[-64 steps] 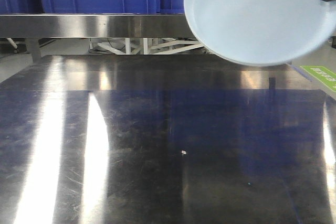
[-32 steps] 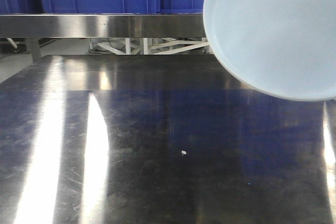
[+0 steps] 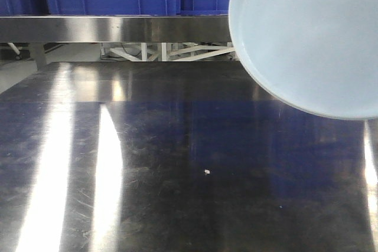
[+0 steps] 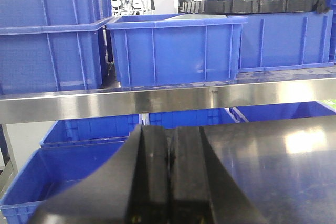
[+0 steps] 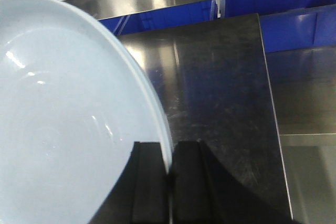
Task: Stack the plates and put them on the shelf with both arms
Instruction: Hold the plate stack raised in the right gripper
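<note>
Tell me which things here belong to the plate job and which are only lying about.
Job: plate, gripped at its rim by the right hand; shelf rail; left hand, shut, empty.
Lying about: blue crates; steel tabletop; white speck on it.

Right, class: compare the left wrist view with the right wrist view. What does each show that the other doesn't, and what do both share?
Only the left wrist view shows the left gripper, its jaws closed on nothing, and whole blue crates standing on the shelf. Only the right wrist view shows the pale plate, pinched at its rim by the right gripper. Both show the shelf's brushed steel front rail, the dark steel tabletop and blue plastic beyond it.
</note>
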You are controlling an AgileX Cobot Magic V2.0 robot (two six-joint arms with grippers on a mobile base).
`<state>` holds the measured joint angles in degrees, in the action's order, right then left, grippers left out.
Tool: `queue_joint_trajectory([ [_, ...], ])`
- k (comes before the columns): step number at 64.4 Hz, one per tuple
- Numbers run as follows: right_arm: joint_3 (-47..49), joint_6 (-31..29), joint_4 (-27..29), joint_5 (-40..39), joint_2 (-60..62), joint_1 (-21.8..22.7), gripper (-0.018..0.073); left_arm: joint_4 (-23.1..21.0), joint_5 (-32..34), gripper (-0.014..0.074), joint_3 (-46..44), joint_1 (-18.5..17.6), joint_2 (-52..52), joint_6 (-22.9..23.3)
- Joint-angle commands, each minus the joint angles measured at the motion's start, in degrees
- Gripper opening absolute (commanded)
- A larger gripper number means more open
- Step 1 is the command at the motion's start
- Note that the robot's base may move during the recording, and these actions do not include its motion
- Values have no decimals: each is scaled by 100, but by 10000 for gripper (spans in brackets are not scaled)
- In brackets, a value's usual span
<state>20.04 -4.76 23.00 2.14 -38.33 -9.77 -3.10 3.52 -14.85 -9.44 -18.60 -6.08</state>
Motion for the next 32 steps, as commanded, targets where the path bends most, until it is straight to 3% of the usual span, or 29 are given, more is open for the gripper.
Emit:
queue_joint_trajectory([
  [1, 171, -17, -35, -499, 35, 43, 30, -11, 511, 83, -204, 9, -61, 34],
  [32, 171, -17, -35, -499, 35, 43, 30, -11, 511, 83, -204, 9, -61, 34],
])
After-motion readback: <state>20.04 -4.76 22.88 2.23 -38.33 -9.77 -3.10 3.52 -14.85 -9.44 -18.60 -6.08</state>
